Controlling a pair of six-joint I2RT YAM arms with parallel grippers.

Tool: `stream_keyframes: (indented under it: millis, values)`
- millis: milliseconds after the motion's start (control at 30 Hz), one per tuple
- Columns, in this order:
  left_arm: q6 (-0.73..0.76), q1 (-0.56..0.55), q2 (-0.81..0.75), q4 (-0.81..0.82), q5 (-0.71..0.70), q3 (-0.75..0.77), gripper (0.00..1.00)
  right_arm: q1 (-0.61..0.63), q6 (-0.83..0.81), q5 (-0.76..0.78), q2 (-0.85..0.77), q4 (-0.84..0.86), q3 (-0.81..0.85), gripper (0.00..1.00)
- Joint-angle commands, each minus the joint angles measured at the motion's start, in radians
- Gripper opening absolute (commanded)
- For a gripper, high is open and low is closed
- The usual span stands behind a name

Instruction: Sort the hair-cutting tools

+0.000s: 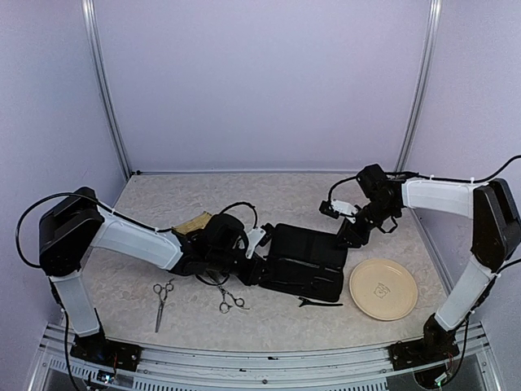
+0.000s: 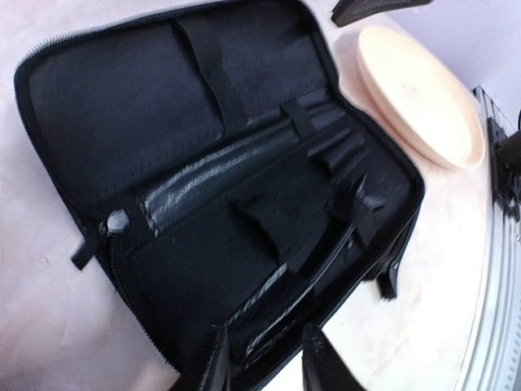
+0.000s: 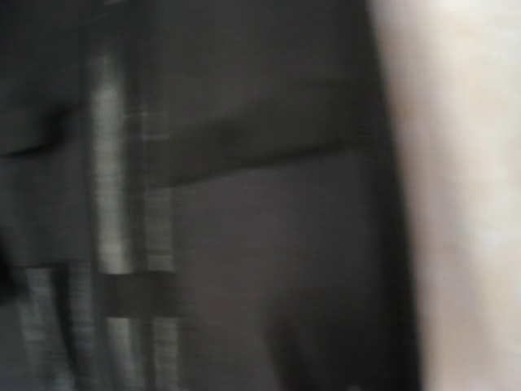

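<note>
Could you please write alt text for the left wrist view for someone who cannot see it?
An open black zip case lies on the pale table, the left gripper open at its near edge. A cream plate sits beyond.

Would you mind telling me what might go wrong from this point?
The left gripper hangs low over the open case; lifting out, it may snag the hair clip lying just outside. The right gripper sits at the case's edge and could drag it against the plate.
</note>
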Motion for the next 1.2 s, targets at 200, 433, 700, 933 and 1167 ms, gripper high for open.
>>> stream_keyframes:
  millis: [200,433,700,933,1167]
  values:
    - [0.149,-0.044,0.092,-0.044,0.108,0.229,0.41,-0.049,0.021,0.054,0.093,0.123,0.019,0.53]
    - [0.269,-0.08,0.223,-0.059,0.261,0.371,0.43,-0.056,0.027,0.036,0.14,0.158,0.036,0.43]
    - [0.326,-0.085,0.261,-0.109,0.23,0.392,0.4,-0.044,0.033,-0.01,0.202,0.134,0.123,0.03]
    - [0.386,-0.097,0.272,-0.204,0.149,0.42,0.41,0.005,0.023,0.027,0.199,0.146,0.159,0.0]
    - [0.455,-0.095,0.308,-0.268,0.097,0.471,0.36,0.084,0.004,0.123,0.19,0.174,0.136,0.0]
